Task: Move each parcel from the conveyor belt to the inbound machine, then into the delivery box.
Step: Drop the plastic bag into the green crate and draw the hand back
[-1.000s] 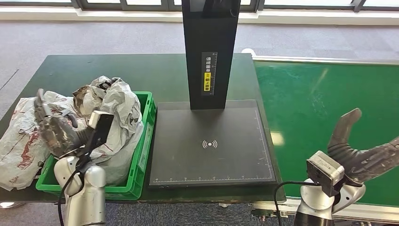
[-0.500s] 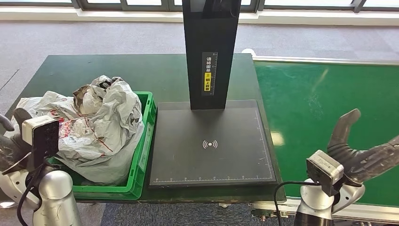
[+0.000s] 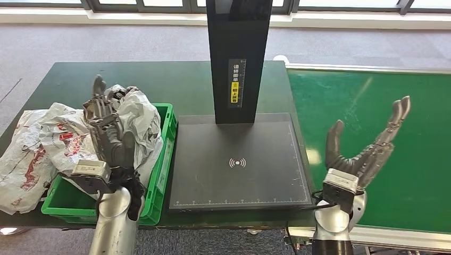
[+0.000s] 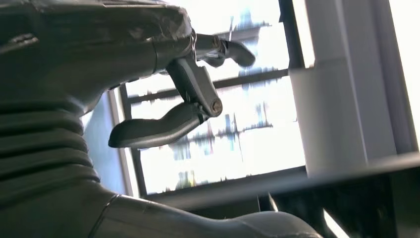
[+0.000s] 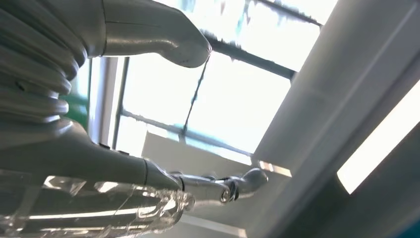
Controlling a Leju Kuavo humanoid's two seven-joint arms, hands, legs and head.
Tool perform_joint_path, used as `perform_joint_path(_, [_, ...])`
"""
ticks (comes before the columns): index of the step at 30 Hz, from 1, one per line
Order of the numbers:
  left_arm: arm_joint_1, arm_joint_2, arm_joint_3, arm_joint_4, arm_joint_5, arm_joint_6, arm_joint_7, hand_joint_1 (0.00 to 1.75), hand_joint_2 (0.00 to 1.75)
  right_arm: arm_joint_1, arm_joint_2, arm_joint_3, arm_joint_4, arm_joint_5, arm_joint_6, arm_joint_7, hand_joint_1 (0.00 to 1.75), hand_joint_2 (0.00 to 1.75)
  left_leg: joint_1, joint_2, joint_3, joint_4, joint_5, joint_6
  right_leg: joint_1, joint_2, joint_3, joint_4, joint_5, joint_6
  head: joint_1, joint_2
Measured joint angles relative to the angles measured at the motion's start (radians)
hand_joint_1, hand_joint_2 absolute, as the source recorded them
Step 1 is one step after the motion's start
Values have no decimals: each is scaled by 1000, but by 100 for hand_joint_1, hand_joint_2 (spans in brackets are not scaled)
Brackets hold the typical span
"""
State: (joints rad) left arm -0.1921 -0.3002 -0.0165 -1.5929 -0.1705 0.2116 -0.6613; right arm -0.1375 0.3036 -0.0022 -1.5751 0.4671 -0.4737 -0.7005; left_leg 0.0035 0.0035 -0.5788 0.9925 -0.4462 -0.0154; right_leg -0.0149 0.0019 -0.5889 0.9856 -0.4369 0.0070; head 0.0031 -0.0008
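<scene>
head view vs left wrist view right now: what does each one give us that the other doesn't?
Head view alone: the green crate heaped with white parcels, the black scan pad under its post, the green conveyor belt with no parcel on it, and the right hand, fingers spread, holding nothing.
Left wrist view alone: bright windows and a pale pillar behind the hand.
Both: the left hand, raised, fingers apart, holding nothing.
</scene>
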Motion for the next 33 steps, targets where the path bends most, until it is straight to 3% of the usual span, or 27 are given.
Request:
perform_joint_path(5, [-25,-2,-101,132,117,-243,-30,0,175,-22,1,97,116,-92,235,-1,0,175,0,0,0,0,0,0,0,0,0,0,0,0,0,0])
perform_joint_path(9, [-42,-4,-155,217,179,-339,-35,0,175,-34,1,169,147,-189,312,-1,0,175,0,-1,-1,0,0,0,0,0,-1,0,0,0,0,0])
perform_joint_path(26, [-63,-8,-199,360,204,-391,-38,0,175,-40,-3,236,227,-286,338,0,0,175,0,-1,-1,0,0,0,0,0,-2,0,-1,0,0,0])
perform_joint_path(33, [-81,-12,-225,474,202,-358,-38,0,175,-29,-5,239,262,-288,323,0,0,175,0,0,-2,0,0,0,0,0,-3,0,-1,0,0,0])
